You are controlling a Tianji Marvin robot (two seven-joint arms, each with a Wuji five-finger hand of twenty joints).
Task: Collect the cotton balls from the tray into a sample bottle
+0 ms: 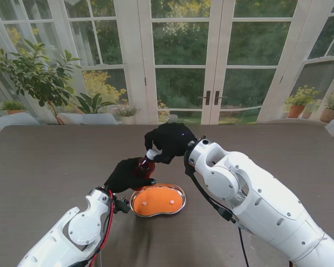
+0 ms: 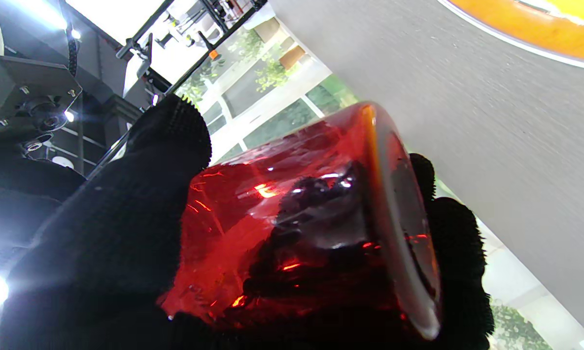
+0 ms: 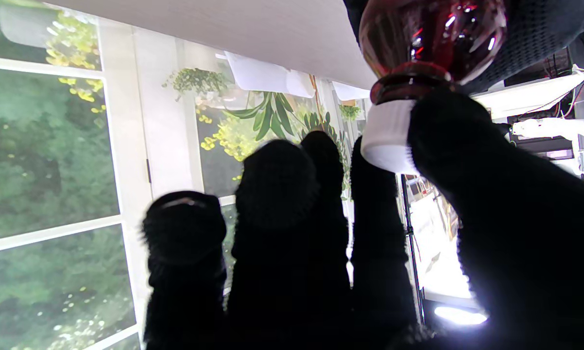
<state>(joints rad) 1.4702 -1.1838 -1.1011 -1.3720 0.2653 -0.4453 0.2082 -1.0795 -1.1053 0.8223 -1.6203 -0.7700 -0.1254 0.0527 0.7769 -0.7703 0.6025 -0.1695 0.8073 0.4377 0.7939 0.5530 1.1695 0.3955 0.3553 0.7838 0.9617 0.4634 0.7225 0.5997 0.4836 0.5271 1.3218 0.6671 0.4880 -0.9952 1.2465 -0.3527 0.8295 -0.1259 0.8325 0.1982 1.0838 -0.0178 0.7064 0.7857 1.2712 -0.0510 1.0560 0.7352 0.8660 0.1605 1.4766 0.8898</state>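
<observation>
A dark red sample bottle point(image 1: 143, 167) stands off the table just beyond the tray, held in my left hand point(image 1: 127, 174), whose black-gloved fingers wrap its body point(image 2: 292, 228). My right hand point(image 1: 168, 141) is above it, thumb and forefinger pinched on the white cap point(image 1: 151, 154) at the bottle's neck point(image 3: 386, 138). The kidney-shaped metal tray point(image 1: 180, 207) with an orange liner lies nearer to me, right of my left hand. Small white specks on the liner point(image 1: 158, 200) may be cotton balls; they are too small to make out.
The dark brown table point(image 1: 55, 161) runs back to a wall of glass doors. Potted plants point(image 1: 39, 78) stand beyond its far left edge. My right forearm point(image 1: 256, 194) crosses the table's right half, close by the tray's right end.
</observation>
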